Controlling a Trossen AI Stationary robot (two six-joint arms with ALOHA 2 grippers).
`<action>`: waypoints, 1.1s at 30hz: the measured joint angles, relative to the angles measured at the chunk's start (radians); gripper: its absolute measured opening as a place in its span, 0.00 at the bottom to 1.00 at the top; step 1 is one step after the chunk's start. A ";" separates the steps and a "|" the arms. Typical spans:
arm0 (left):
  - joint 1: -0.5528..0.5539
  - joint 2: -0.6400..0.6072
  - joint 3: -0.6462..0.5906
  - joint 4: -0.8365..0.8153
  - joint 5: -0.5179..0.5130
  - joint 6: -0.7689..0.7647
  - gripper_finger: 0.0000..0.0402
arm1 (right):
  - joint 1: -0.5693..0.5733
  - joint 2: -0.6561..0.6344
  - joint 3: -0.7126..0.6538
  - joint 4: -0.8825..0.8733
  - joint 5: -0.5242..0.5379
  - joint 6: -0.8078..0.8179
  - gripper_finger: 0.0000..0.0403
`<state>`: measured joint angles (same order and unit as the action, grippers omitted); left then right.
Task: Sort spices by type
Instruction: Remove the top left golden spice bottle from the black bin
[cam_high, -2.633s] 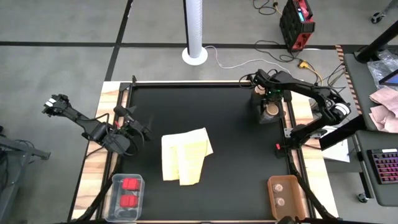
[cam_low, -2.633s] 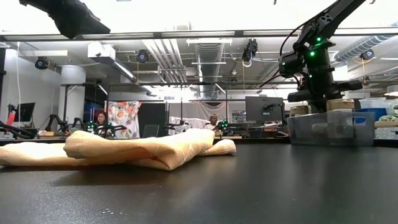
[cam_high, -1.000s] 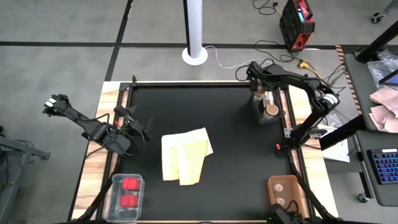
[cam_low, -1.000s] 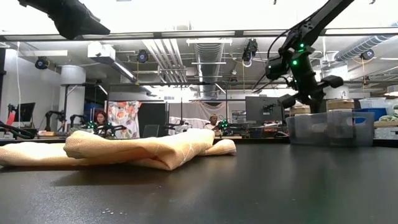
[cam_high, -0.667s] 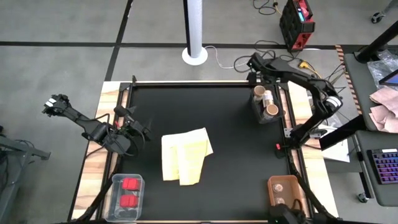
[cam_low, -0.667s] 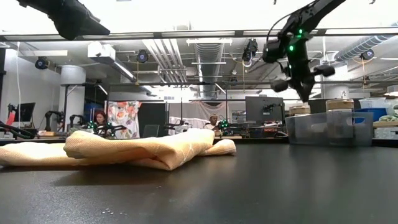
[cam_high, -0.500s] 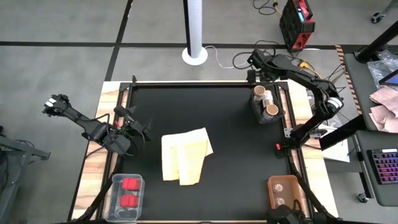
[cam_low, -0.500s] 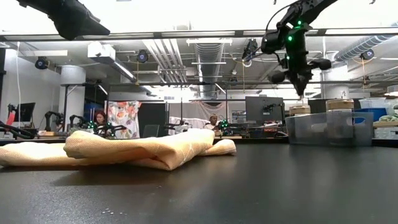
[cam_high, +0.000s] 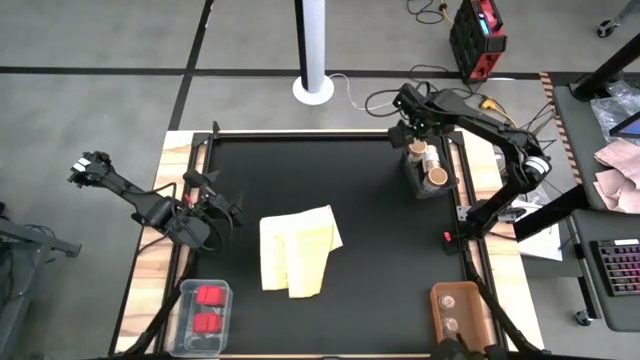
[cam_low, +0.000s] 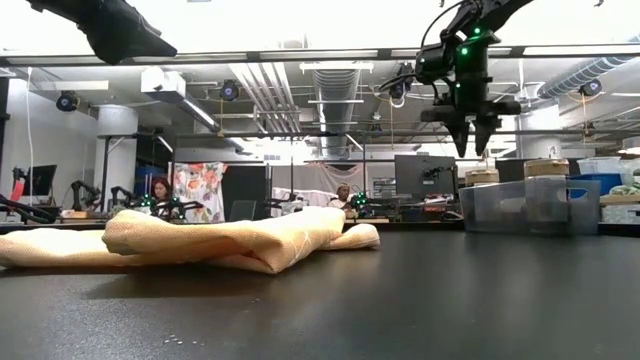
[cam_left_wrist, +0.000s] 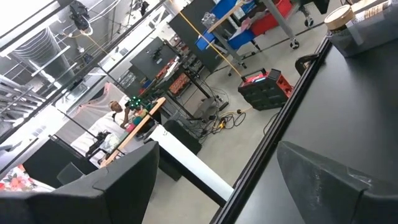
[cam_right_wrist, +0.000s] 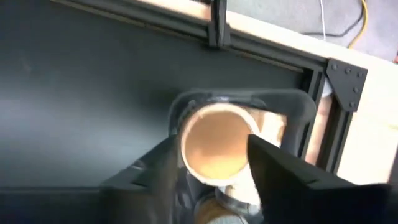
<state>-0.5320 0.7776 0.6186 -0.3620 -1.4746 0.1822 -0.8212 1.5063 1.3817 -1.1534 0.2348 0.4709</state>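
Short round jars with tan tops (cam_high: 438, 177) stand in a clear bin (cam_high: 428, 188) at the table's far right. My right gripper (cam_low: 468, 146) hangs open above the bin's far end, fingers pointing down, and touches nothing. Its wrist view looks down on one jar's top (cam_right_wrist: 214, 146) between the fingers. Two red blocks (cam_high: 208, 309) lie in a clear tub at the near left. Two tiny pale round ones (cam_high: 450, 310) sit in a brown tray at the near right. My left gripper (cam_high: 226, 209) waits open at the table's left edge.
A folded yellow cloth (cam_high: 298, 250) lies in the middle of the black mat and bulks large in the low view (cam_low: 220, 240). A raised black frame (cam_high: 300, 135) runs along the table's far edge. People show in the room behind.
My right gripper has risen out of the clear bin and has moved a little toward the far edge. It has also turned about its wrist, and its fingers now point straight down. The jars have stayed in the bin.
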 joint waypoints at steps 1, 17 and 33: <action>0.000 0.000 0.000 0.000 0.000 0.000 0.77 | 0.002 0.000 0.001 -0.012 0.000 0.001 0.45; 0.000 0.000 0.000 -0.001 0.000 -0.006 0.77 | -0.052 0.011 -0.139 0.048 -0.011 0.069 0.90; 0.000 0.001 0.000 -0.002 0.000 -0.008 0.77 | -0.075 0.082 -0.195 0.172 -0.043 0.045 0.79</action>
<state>-0.5320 0.7784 0.6186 -0.3635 -1.4742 0.1745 -0.8959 1.5883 1.1862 -0.9810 0.1917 0.5156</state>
